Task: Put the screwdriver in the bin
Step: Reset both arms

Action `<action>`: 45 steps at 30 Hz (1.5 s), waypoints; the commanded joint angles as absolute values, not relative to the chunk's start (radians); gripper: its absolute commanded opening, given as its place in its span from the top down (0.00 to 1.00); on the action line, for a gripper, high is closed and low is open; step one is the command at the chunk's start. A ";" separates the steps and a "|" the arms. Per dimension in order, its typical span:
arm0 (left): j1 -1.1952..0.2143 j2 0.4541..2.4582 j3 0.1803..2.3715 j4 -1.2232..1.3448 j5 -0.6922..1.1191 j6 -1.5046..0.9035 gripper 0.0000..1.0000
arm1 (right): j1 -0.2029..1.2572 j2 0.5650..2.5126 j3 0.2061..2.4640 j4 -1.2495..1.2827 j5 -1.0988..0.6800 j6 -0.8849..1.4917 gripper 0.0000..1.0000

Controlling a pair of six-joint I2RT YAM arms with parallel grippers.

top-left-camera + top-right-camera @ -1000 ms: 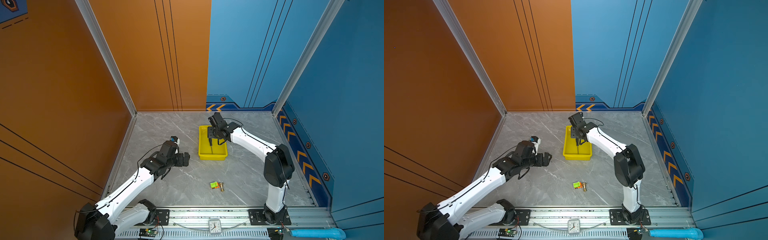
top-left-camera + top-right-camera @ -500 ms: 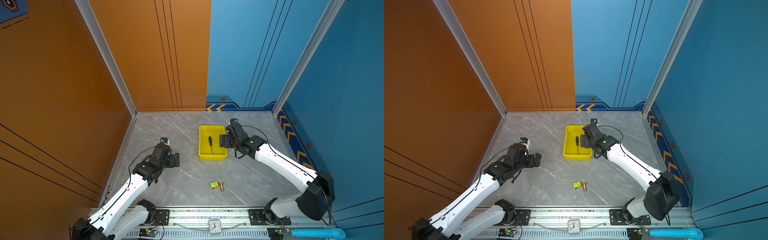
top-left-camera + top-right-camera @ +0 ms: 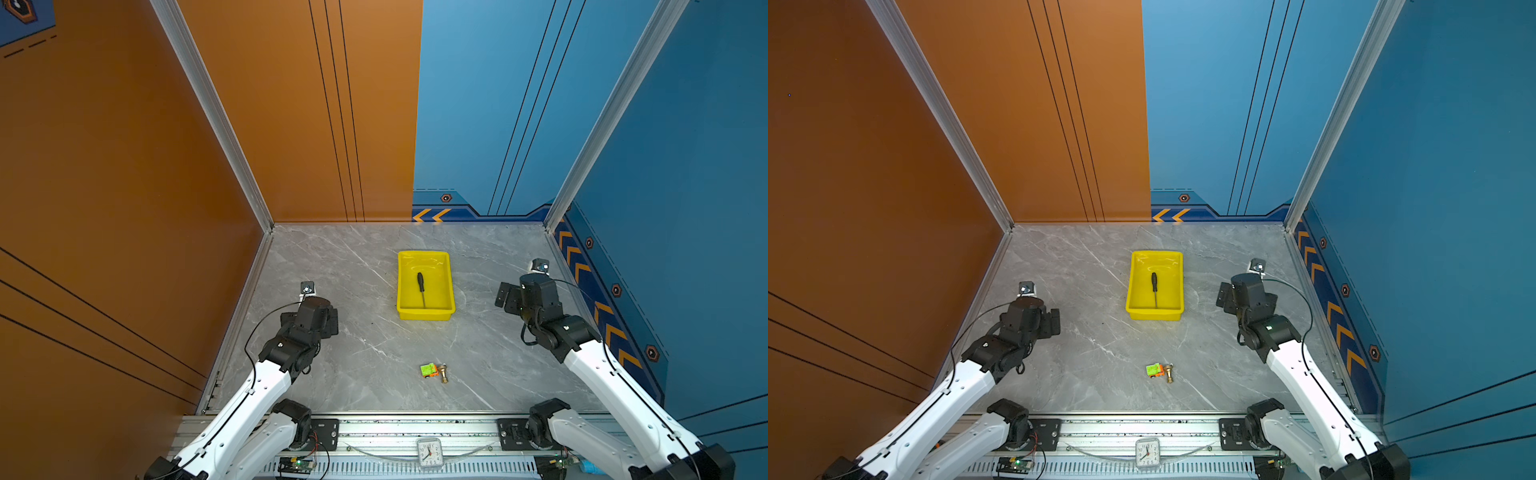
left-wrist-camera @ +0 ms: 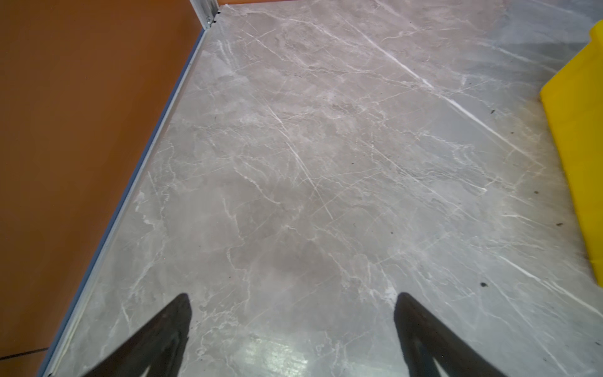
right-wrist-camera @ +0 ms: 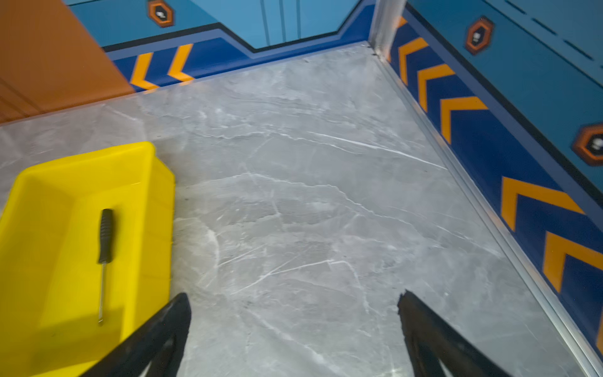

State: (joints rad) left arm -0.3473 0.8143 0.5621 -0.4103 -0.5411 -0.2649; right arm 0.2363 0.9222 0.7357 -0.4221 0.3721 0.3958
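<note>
In the middle of both top views, slightly right of centre, the screwdriver [image 3: 421,289] lies flat on the floor of the bin [image 3: 425,314]. Its black handle points to the top of the frame and its thin shaft to the bin's lower wall. Whether the tip touches that wall I cannot tell. Nothing holds it, so I judge the task itself as done, with only the retreat of the arms left.

In its wrist view the right gripper [image 5: 293,295] has its fingers spread wide, with only the grey table [image 5: 310,212] between them. In both top views it stands to the right of the bin, well apart from it. The left gripper [image 4: 292,295] is also wide apart and empty, at the left of the bin and well apart.

Lower in the frame, a small toy car [image 3: 428,369] and a brass fitting [image 3: 444,372] sit just beside each other.

The danger I see is in going home. If I sweep the right arm low across the centre, an open finger could catch the bin's rim. The bin looks light and shallow, so it may slide or tip and let the screwdriver roll out. A low left arm could likewise knock the car and fitting. I would lift first, then retract.
</note>
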 commanded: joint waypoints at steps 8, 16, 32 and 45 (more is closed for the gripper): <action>-0.268 0.657 0.235 0.147 -0.590 -0.063 0.02 | 0.107 0.702 0.338 0.064 0.253 0.184 0.00; -0.211 0.793 0.211 0.253 -0.531 -0.072 0.02 | 0.102 0.746 0.221 0.199 0.251 0.123 0.00; -0.110 1.144 0.265 0.608 -0.410 -0.061 0.02 | 0.087 1.233 0.288 0.702 0.242 0.076 0.00; -0.087 1.421 0.388 0.783 -0.341 0.005 0.02 | 0.043 1.461 0.362 0.861 0.190 0.068 0.00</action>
